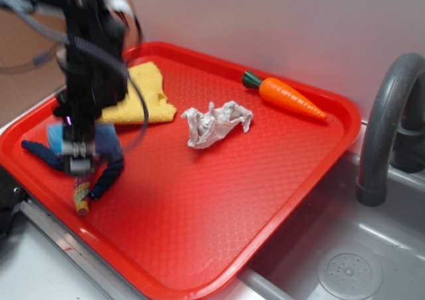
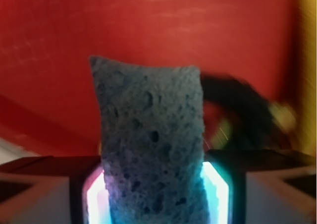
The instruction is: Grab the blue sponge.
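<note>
A: Gripper (image 1: 81, 155) state?

B: Clenched on the blue sponge (image 2: 151, 144). Wrist view shows the foam pinched between both fingers, both pads (image 2: 220, 192) lit. In the exterior view the sponge (image 1: 106, 141) sits at the tray's near-left corner, half hidden by the arm.

A: Edges?

B: Red tray (image 1: 219, 207) rim runs close on the left and front of the gripper. Beyond the front rim, a grey counter strip. Open tray floor to the right and toward the middle.

A: What's crowding it?

B: Dark navy rope (image 1: 109, 174) curls right under and beside the gripper, one end (image 1: 81, 199) near the front rim. Yellow cloth (image 1: 149, 91) just behind. Can't tell if the sponge touches the rope.

A: Further out?

B: Crumpled white paper (image 1: 216, 124) mid-tray, toy carrot (image 1: 285, 95) at the far edge, both well apart. Grey faucet (image 1: 388, 121) and sink (image 1: 352, 270) off the tray's right side.
</note>
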`<state>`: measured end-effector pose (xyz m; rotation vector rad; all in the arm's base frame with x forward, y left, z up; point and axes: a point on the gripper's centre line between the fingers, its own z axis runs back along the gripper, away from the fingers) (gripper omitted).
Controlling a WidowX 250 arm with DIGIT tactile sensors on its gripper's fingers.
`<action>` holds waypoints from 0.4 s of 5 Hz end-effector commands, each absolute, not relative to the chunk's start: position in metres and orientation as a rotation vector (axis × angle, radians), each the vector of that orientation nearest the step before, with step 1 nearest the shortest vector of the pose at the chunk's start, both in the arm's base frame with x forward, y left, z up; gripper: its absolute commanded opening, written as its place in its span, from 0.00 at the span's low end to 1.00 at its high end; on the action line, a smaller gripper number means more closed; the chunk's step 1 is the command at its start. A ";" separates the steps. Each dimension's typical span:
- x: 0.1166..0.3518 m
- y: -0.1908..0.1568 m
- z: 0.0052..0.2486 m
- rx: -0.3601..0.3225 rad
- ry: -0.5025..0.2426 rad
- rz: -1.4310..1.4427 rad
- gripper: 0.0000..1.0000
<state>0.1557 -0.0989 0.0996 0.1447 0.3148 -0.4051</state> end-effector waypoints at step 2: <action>0.126 -0.090 0.247 -0.049 -0.031 -0.035 0.00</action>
